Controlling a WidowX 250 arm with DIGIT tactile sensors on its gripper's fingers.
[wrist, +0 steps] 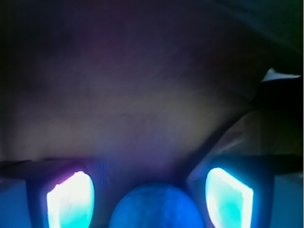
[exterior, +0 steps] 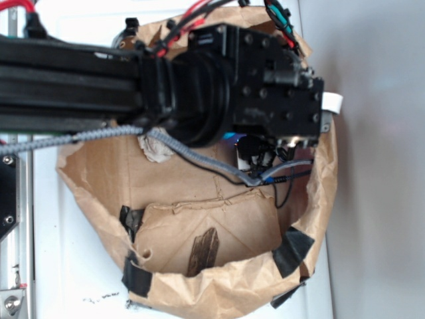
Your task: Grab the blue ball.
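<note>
In the wrist view the blue ball [wrist: 156,208] sits low in the middle, lit blue, with its lower part cut off by the frame edge. My gripper [wrist: 149,178] is open around it. One glowing pad [wrist: 71,199] stands to the ball's left and the other to its right, each with a gap to the ball. In the exterior view the gripper [exterior: 265,149] reaches down into the brown paper bag [exterior: 199,232]. The black wrist block hides its fingers and most of the ball; only a small blue glow shows beneath the block.
A crumpled white paper wad [exterior: 154,147] lies on the bag floor, left of the gripper. The bag's raised walls, patched with black tape [exterior: 292,251], ring the work area. A grey cable [exterior: 199,159] trails across the bag. The bag wall rises close to the right finger.
</note>
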